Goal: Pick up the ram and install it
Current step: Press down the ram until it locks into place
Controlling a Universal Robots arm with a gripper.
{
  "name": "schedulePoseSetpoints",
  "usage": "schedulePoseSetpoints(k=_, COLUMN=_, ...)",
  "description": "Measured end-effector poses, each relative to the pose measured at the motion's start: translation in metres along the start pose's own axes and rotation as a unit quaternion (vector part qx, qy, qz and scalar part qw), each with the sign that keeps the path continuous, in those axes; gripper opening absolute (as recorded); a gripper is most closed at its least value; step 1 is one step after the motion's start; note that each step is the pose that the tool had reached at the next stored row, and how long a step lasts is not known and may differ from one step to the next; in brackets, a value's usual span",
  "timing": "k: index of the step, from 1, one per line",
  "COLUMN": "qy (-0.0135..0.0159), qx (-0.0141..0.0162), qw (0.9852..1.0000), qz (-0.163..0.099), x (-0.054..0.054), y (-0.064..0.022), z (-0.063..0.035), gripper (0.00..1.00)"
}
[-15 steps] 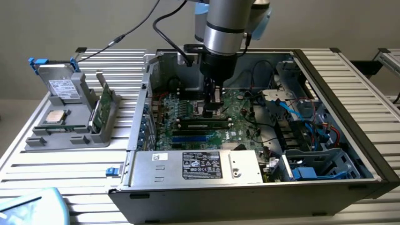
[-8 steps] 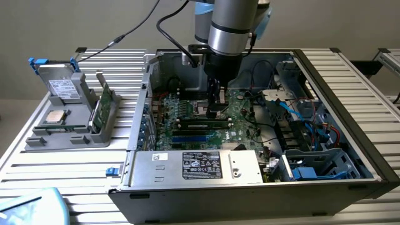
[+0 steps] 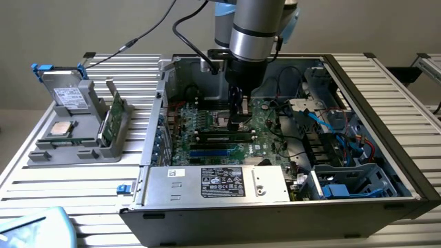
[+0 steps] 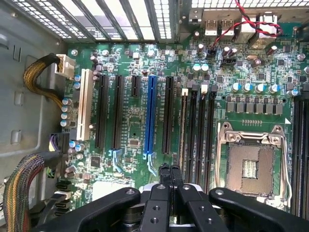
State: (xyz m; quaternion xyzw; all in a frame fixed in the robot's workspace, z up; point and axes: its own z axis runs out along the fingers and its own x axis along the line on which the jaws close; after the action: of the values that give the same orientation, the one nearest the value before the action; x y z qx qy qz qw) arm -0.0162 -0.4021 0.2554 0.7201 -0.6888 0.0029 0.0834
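The ram (image 3: 222,137) stands on edge in a black memory slot of the green motherboard (image 3: 206,124), inside the open computer case. In the wrist view the ram (image 4: 183,126) shows as a thin brownish-green edge in the slot nearest the long black expansion slots. My gripper (image 3: 238,123) reaches down into the case just above it, fingers shut together. In the wrist view the gripper (image 4: 170,173) has its tips by one end of the ram, with nothing between them. Whether they touch the stick I cannot tell.
An open processor socket (image 4: 251,164) lies beside the memory slots, and a blue expansion slot (image 4: 149,116) on the other side. A silver power supply (image 3: 217,183) fills the case front. Cables (image 3: 337,139) crowd the exterior view's right. A grey holder (image 3: 76,144) outside carries a broader green card (image 3: 113,118) and a silver chip (image 3: 62,127).
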Motion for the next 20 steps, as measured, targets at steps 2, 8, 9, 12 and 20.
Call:
schedulePoseSetpoints(k=2, qy=0.0000, qx=0.0000, qw=1.0000, qz=0.000, x=0.0001, y=0.0000, z=0.0000, gripper=0.11)
schedulePoseSetpoints(k=8, qy=-0.0051, qx=-0.0053, qw=0.9990, qz=0.044, x=0.0001, y=-0.0001, z=0.0004, gripper=0.11)
schedulePoseSetpoints(k=9, qy=-0.0061, qx=-0.0062, qw=0.9986, qz=0.052, x=0.0001, y=-0.0001, z=0.0006, gripper=0.11)
schedulePoseSetpoints(k=12, qy=-0.0092, qx=-0.0094, qw=0.9969, qz=0.078, x=0.0000, y=-0.0001, z=0.0010, gripper=0.11)
schedulePoseSetpoints(k=20, qy=-0.0176, qx=-0.0180, qw=0.9884, qz=0.150, x=-0.0004, y=-0.0005, z=0.0042, gripper=0.11)
